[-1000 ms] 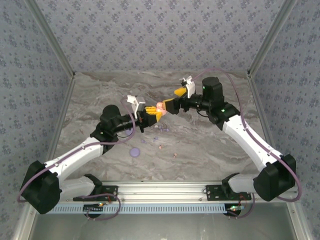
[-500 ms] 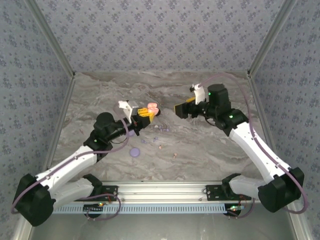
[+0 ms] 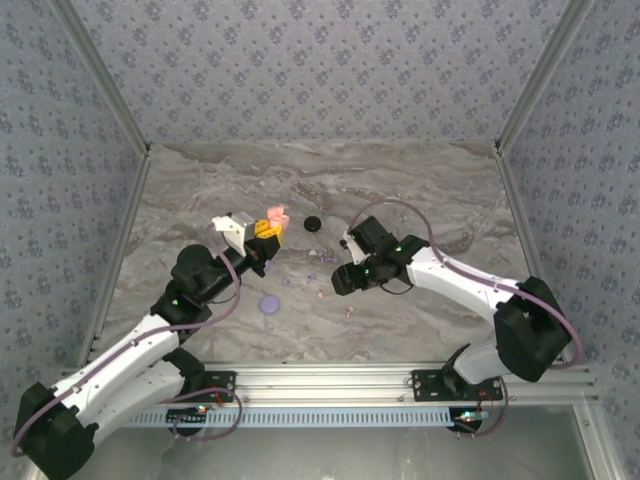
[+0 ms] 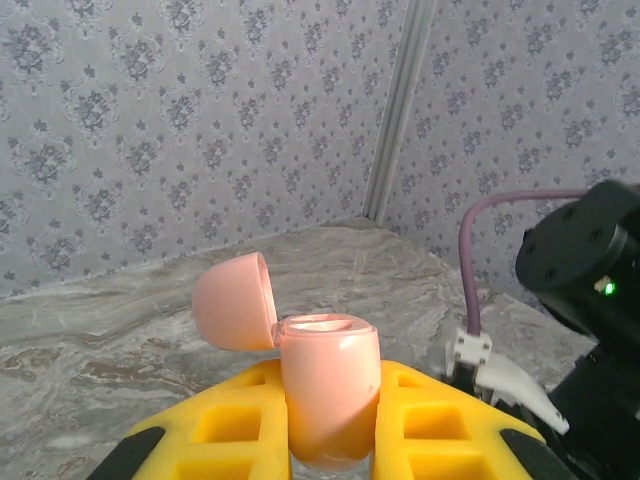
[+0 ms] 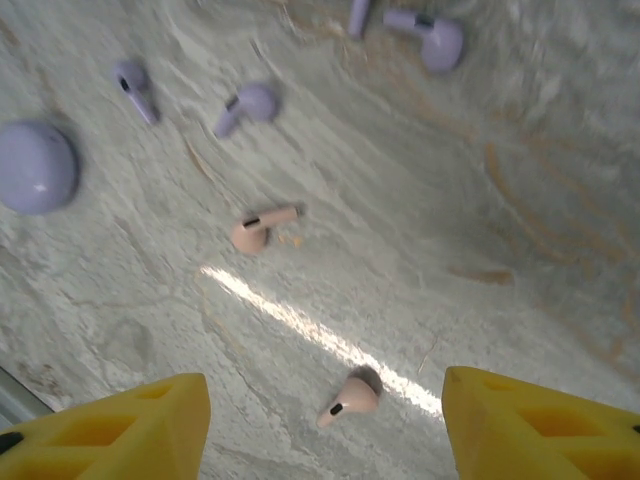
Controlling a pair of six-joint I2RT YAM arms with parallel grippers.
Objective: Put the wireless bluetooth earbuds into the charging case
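Right gripper [image 3: 341, 278] nearer, fingers spread and empty; pink earbud [image 5: 348, 398] lies between them, just ahead, stem slanting across the gap (slightly blurred). Left gripper [image 3: 262, 232] clamps the open charging case [image 4: 328, 390].

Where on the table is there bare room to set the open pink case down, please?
The far strip of table behind the black disc is bare, as is the far right beside the wall. The middle is crowded: earbuds lie scattered between the lavender disc and the right gripper. The pink case sits in the left gripper.
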